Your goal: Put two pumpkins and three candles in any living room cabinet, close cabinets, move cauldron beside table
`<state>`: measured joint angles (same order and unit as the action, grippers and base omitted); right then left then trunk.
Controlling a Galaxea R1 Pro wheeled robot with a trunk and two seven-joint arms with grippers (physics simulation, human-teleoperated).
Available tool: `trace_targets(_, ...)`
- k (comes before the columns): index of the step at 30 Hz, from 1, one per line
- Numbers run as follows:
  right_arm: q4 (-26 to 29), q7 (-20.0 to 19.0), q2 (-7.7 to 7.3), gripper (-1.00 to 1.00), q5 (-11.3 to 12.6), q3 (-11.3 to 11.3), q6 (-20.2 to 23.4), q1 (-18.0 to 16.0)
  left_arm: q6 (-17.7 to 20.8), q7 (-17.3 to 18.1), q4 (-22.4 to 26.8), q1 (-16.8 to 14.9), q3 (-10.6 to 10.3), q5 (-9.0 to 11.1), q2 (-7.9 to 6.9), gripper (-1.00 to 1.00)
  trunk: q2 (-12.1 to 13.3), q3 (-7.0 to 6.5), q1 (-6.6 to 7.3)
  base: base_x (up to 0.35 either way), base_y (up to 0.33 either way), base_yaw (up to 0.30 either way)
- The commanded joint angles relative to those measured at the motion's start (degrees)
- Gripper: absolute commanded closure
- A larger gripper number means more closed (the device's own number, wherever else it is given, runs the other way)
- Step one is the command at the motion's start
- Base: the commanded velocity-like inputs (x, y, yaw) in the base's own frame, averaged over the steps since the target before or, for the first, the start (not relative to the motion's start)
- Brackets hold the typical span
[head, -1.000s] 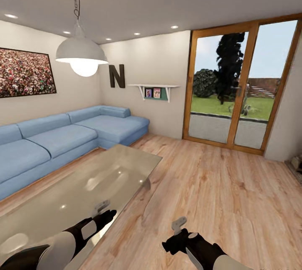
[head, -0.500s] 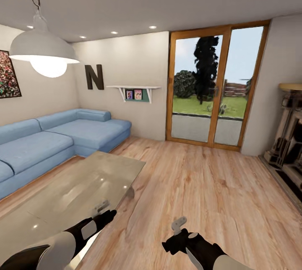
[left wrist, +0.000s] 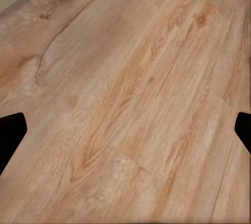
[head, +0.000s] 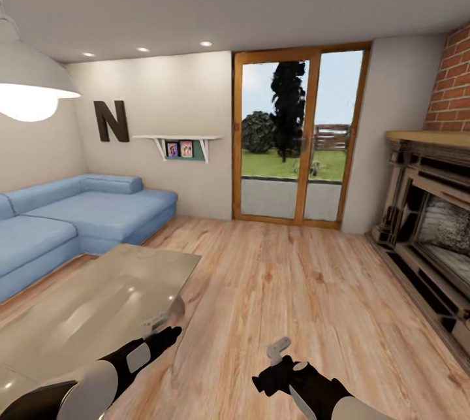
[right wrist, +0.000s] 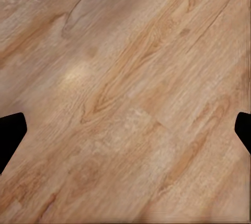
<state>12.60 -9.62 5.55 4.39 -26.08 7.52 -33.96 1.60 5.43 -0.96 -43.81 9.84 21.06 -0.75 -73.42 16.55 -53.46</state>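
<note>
I am scanning the living room, both grippers spread apart and empty: left gripper (head: 158, 324), right gripper (head: 279, 349). The glossy grey-brown low rectangular coffee table (head: 98, 302) is sitting at lower left. Next I judge I need to find pumpkins, candles or cabinet.

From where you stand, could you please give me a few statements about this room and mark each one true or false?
1. The coffee table has nothing on its glossy top. True.
2. The sofa is red. False: it is light blue.
3. A fireplace stands below a brick wall. True.
4. The right gripper holds a pumpkin. False: its jaws are open and empty.
5. The glass doors show a brick courtyard. False: grass and trees.
</note>
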Motion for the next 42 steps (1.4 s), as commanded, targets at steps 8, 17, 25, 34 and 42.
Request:
trace_targets(8,0.05,-0.05,0.01,-1.0,0.45,-0.37,0.3,-0.05,0.16,0.28,-0.1,-0.05,0.44,0.21,-0.04,-1.0,-0.05,-0.15,0.0,0.0,0.0,-0.286)
trace_targets(17,0.05,-0.05,-0.01,-1.0,0.45,-0.34,0.3,-0.05,0.16,0.28,-0.08,-0.05,0.44,0.21,-0.04,-1.0,-0.05,-0.4,0.0,0.014,0.002,-0.287)
trace_targets(25,0.05,-0.05,-0.01,-1.0,0.45,-0.29,0.3,-0.05,0.17,0.28,-0.03,-0.08,0.44,0.21,-0.04,-1.0,-0.05,-0.6,0.0,0.245,0.09,-0.289)
trace_targets(34,0.05,-0.05,-0.01,-1.0,0.46,-0.29,0.3,-0.05,0.16,0.28,-0.05,-0.06,0.44,0.21,-0.04,-1.0,-0.05,-0.82,0.0,0.303,0.109,-0.29)
trace_targets(42,0.05,-0.05,-0.01,-1.0,0.5,-0.15,0.3,-0.05,0.16,0.28,-0.09,-0.05,0.44,0.21,-0.04,-1.0,-0.05,-0.98,0.0,0.274,0.02,-0.291)
